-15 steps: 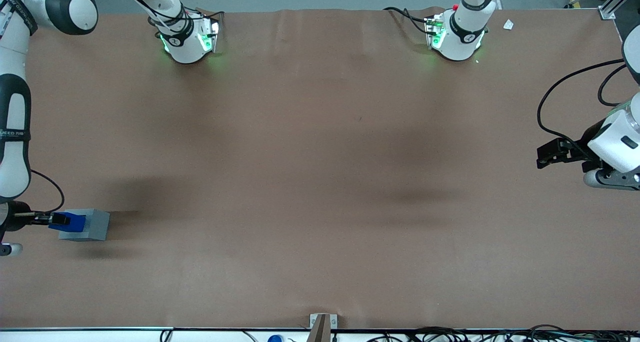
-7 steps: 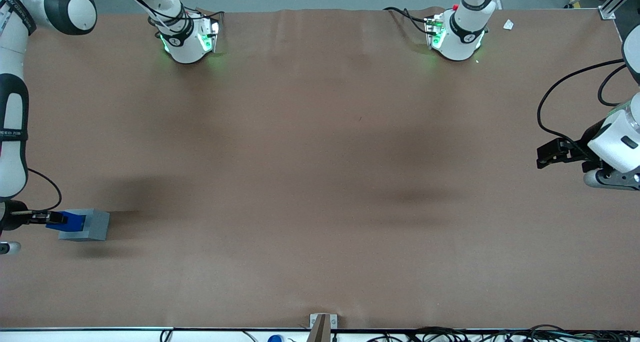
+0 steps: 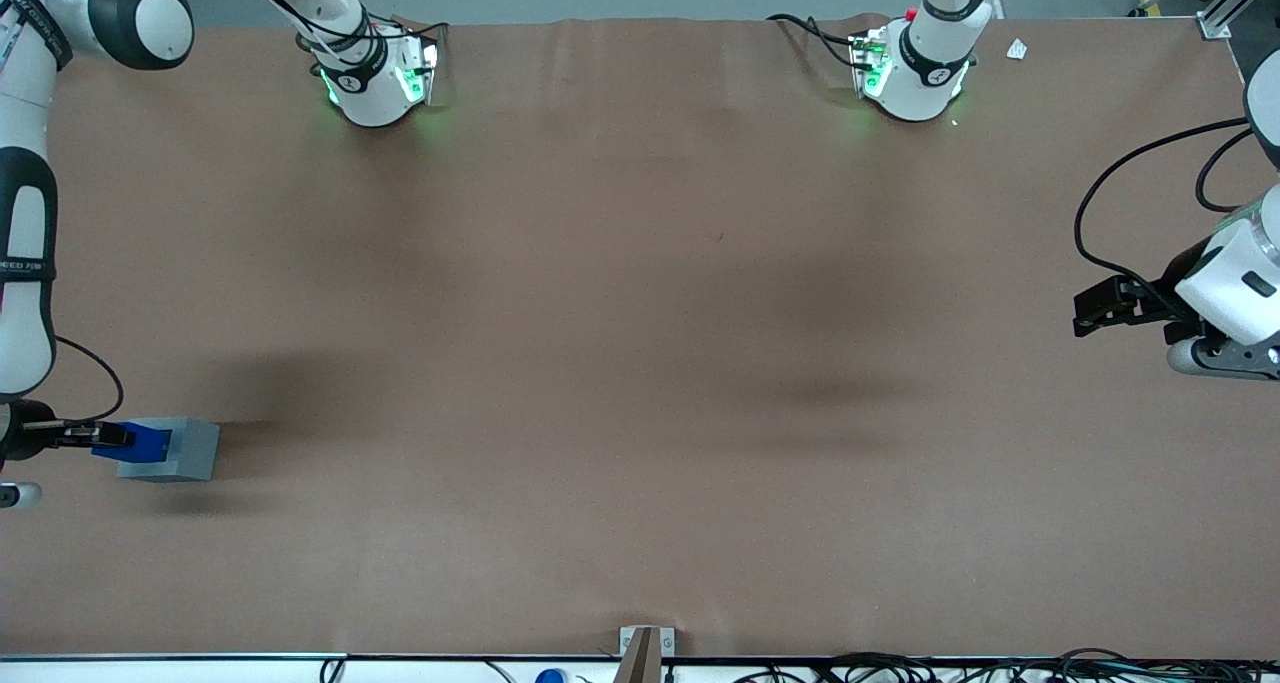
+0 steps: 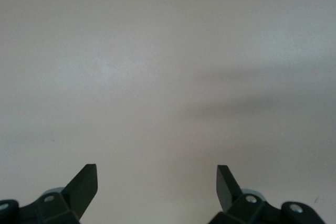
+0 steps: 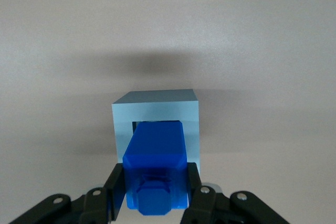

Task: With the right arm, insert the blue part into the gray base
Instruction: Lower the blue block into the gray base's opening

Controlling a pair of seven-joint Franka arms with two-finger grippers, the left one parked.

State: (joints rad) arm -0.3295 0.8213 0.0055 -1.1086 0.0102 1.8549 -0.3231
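Your gripper [image 3: 100,435] sits raised over the brown table [image 3: 640,363] at the working arm's end, near the front camera's edge of the table, reaching sideways from the right arm [image 3: 25,263] toward the parked arm's end. Its jaws are clamped on the blue part [image 3: 135,442], one finger on each flank, as the wrist view shows with the gripper [image 5: 156,192] pinching the blue part [image 5: 155,171] at its stepped nub end. You can see the leading end of that block entering the square recess of the gray base [image 5: 156,124], so the two are touching or nearly so, though how deep it sits cannot be told. In the front view the gray base [image 3: 185,450] rests flat on the table, just beside the gripper on the side toward the parked arm, with the blue part overlapping its upper face. A black cable [image 3: 100,373] loops from the arm's wrist above the gripper. The arm's base [image 3: 375,78] glows green at the table edge farthest from the front camera.
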